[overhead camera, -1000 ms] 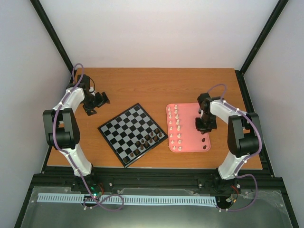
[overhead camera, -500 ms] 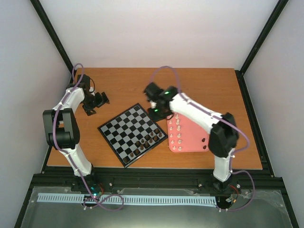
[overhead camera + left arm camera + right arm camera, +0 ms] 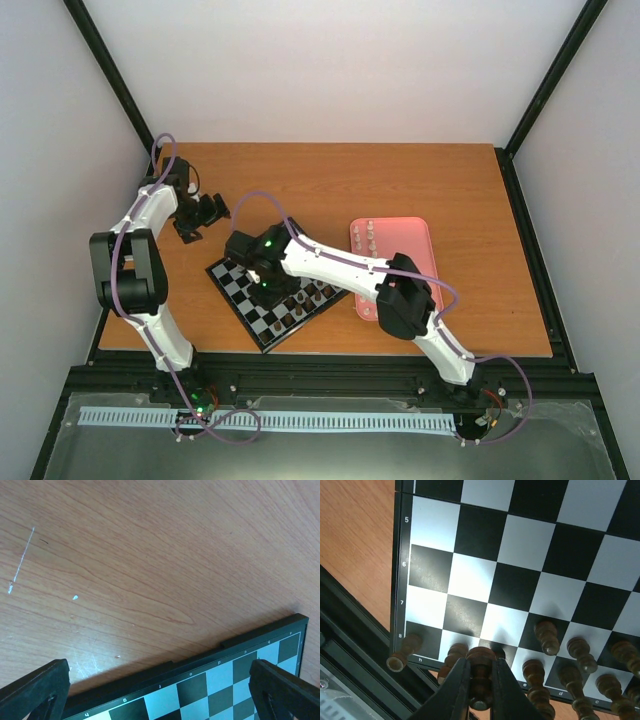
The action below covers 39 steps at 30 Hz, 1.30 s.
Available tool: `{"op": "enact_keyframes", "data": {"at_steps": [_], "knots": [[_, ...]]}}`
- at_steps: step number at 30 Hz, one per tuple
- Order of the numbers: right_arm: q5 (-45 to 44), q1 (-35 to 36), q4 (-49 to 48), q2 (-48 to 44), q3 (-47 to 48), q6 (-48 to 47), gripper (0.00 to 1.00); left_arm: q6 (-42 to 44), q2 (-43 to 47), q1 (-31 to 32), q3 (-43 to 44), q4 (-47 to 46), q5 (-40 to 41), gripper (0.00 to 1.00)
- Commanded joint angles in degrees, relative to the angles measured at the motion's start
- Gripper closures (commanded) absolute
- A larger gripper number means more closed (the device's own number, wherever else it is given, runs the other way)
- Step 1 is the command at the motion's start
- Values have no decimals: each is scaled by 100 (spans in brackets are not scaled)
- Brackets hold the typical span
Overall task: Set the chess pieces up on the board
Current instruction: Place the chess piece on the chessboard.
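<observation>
1. Now the right gripper (image 3: 480, 675) hangs over the middle of the board (image 3: 470, 570). Its two fingers (image 3: 456, 692) are squeezed tight on one dark brown piece (image 3: 481, 657).
2. That held piece stands straight up over the middle squares, well away from the corner marked h and 8. I cannot tell if its foot touches the board.
3. Other dark brown pieces (image 3: 547, 636) stand on the board along the near edge. One of them is in the corner square. More stand in the next row.
4. The board lies turned at a slant in the middle of the wooden table (image 3: 300, 180). Most of its squares are bare.
5. A pink tray (image 3: 410, 250) lies just to the right of the board. Some cream-white pieces (image 3: 366, 238) stand in it near its far left side. The right arm hides part of the tray.
6. The left gripper (image 3: 200, 215) is at the far left of the table, near a corner of the board. Its fingers are wide apart with nothing between them.
</observation>
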State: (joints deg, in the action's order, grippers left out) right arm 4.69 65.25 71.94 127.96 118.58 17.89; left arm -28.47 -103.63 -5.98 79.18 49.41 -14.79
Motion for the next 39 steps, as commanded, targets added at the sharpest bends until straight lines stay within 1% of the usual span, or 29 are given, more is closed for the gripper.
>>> {"op": "enact_keyframes", "data": {"at_steps": [1, 7, 15, 39], "knots": [[117, 46, 379, 235, 301, -18, 97, 17, 269, 12, 47, -28, -52, 0], [101, 42, 430, 428, 325, 23, 96, -14, 265, 16, 132, -25, -102, 0], [236, 25, 379, 608, 314, -146, 96, -10, 290, 9, 137, -20, -73, 0], [340, -179, 259, 891, 374, -334, 92, -12, 141, 9, 235, -23, -103, 0]]}}
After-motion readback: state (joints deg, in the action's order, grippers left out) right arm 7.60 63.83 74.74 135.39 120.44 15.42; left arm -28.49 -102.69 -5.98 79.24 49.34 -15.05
